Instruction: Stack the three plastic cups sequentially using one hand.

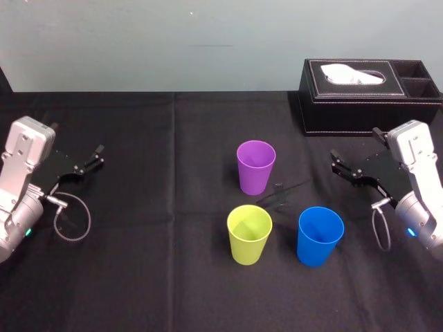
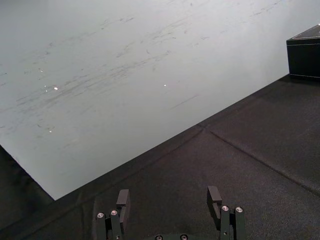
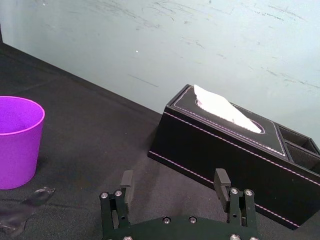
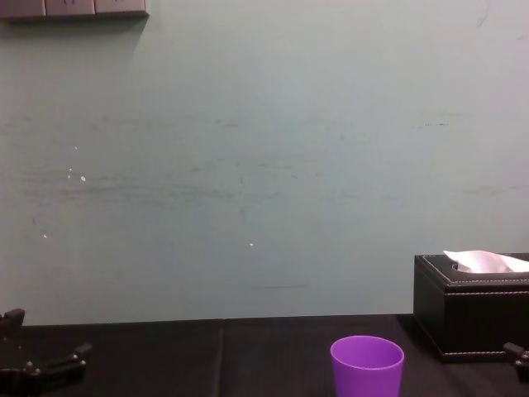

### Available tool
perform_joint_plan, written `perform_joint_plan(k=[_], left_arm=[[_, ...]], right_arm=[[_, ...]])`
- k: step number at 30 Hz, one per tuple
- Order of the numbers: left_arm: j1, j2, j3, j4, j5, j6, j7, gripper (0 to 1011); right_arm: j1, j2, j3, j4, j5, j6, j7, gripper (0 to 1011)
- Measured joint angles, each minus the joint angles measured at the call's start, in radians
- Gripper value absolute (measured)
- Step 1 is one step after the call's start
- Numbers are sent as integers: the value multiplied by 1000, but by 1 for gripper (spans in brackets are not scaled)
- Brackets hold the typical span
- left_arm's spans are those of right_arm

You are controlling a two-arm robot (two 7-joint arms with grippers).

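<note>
In the chest view the purple cup (image 4: 367, 364) is cut off at the bottom edge, so only its rim and upper wall show, and the black tissue box (image 4: 467, 310) runs off the right edge. The right wrist view crops the same cup at its side, and a small clear crumpled scrap (image 3: 22, 212) lies on the cloth just beside the cup; what it is cannot be made out. From the head view all three cups stand upright, mouths up, apart from one another on the black tablecloth (image 1: 173, 277). The purple one is farthest, the yellow-green cup (image 1: 250, 234) is nearer and slightly left of it, and the blue cup (image 1: 320, 235) is to the right of the yellow-green one. The tissue box sits at the far right with a white tissue poking from its slot. The right gripper (image 1: 334, 162) hangs at the right side of the table, near the box and well apart from the purple cup. Its two slim fingers (image 3: 127, 176) are spread wide with nothing between them and touch neither cup nor box. The left gripper (image 1: 97, 157) is at the far left, well away from every cup. Its fingers (image 2: 123, 195) are likewise held wide apart above bare cloth, gripping nothing.
</note>
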Motion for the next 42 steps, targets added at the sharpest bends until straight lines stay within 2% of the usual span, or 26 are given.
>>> perform_joint_plan(k=[42], left_arm=[[0,0,0,0,0,0,0,1012]], right_arm=[[0,0,0,0,0,0,0,1003]])
